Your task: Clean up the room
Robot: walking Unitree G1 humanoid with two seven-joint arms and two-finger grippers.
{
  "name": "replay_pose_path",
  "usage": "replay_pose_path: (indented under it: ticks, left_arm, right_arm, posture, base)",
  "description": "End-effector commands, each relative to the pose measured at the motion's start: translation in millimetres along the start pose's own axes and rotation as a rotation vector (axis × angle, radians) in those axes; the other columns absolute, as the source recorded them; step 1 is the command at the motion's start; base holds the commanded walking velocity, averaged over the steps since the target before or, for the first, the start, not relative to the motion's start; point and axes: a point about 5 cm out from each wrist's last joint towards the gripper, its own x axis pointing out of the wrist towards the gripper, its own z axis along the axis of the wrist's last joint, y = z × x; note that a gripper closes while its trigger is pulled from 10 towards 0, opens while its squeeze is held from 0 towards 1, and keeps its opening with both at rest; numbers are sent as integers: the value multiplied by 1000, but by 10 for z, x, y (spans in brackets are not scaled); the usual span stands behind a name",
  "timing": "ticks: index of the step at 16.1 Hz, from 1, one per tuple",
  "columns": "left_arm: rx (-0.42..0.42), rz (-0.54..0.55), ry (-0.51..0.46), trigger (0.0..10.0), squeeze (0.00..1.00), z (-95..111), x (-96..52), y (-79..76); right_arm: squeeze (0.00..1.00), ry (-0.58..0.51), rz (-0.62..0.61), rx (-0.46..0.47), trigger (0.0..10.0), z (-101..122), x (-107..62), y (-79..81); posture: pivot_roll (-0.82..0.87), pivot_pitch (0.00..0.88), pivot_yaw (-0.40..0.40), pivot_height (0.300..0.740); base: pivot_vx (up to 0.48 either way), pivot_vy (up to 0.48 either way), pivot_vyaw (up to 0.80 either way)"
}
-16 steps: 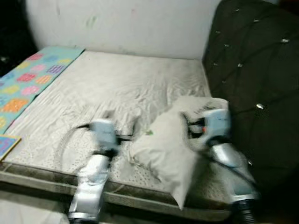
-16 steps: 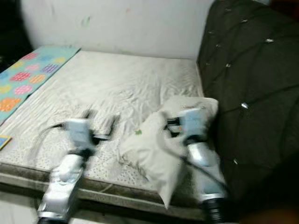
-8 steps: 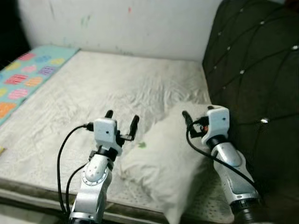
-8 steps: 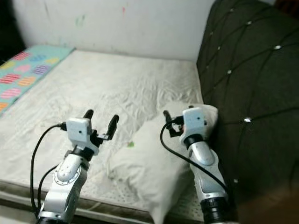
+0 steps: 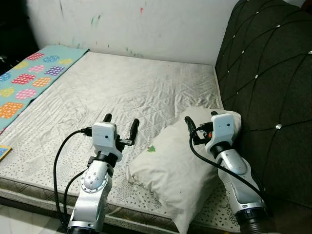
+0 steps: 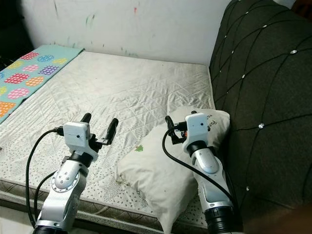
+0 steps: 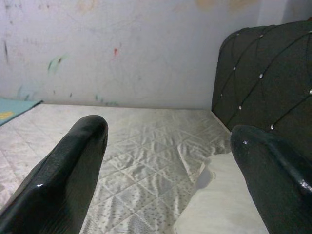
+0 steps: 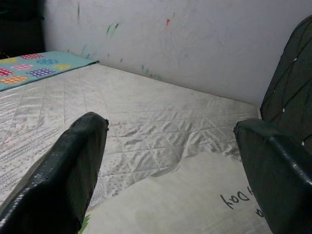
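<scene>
A white pillow (image 5: pixel 183 161) lies on the bed (image 5: pixel 122 92), at the near edge, its far end close against the dark tufted headboard (image 5: pixel 268 73). It has a small green mark near its left side and dark print at the far end. The left claw (image 5: pixel 120 126) hangs above the quilted mattress just beside the pillow's left edge, its 2 fingers spread wide and holding nothing. The right claw (image 6: pixel 181 118) is over the pillow's far end, also wide apart and empty. A teal mat (image 5: pixel 29 78) with coloured patches lies along the bed's far left side. Behind the bed stands a white wall (image 5: pixel 146 24) with small paint marks.
</scene>
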Motion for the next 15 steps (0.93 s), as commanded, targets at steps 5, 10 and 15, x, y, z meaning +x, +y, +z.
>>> replay_pose_path:
  ticks: [5, 10, 15]
  left_arm:
    - [3, 1, 10, 10000, 0, -8, -4, 3]
    - [-6, 23, 24, 10000, 0, -29, 3, 16]
    - [-16, 32, 28, 10000, 0, -37, 6, 20]
  right_arm:
    - [0, -11, -9, -5, 10000, 36, 13, -19]
    - [0, -6, -13, 1, 10000, 30, 20, -23]
    - [0, -5, -13, 19, 10000, 32, 25, -11]
  posture:
    - [-163, 0, -21, 740]
    - [-165, 2, -22, 740]
    - [-163, 1, -22, 740]
  base:
    - [0, 0, 0]
    - [0, 0, 0]
    - [0, 0, 0]
